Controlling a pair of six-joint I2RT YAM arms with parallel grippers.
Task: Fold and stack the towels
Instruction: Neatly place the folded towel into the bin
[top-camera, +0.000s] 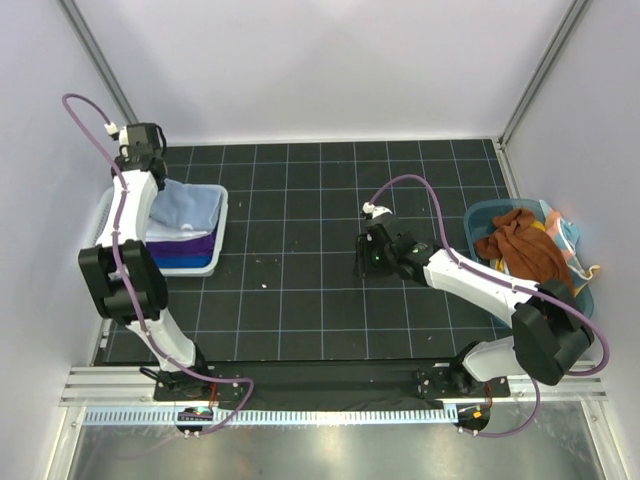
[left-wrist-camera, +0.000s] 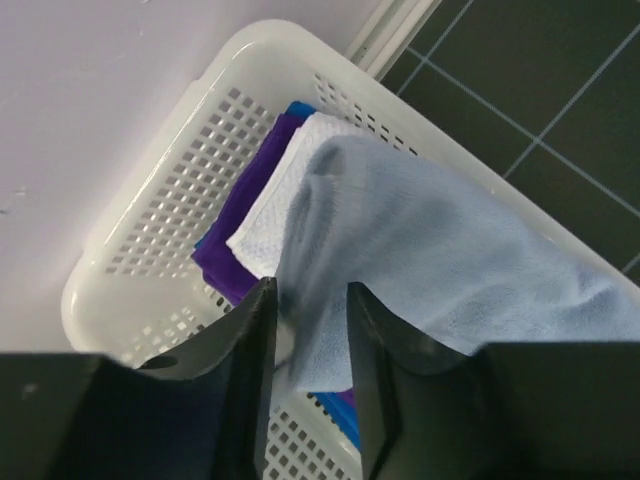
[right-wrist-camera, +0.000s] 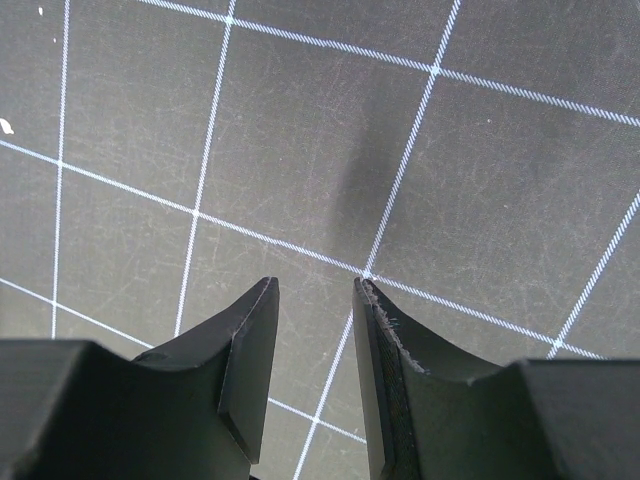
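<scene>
**Top view.** The light blue towel lies folded on the stack in the white basket, at the left of the black gridded table. Unfolded towels, a rust brown towel uppermost, fill the teal tub at the right.

**Left wrist view.** The left gripper stands over the basket, its jaws narrowly apart with an edge of the light blue towel between them. Whether they pinch the cloth or lie loose about it cannot be told. Under it show a white towel and a purple towel. To place it well, release fully and then lift straight up, so the cloth neither drags nor unfolds.

**Right wrist view.** The right gripper, jaws apart and empty, hovers over the table.
</scene>
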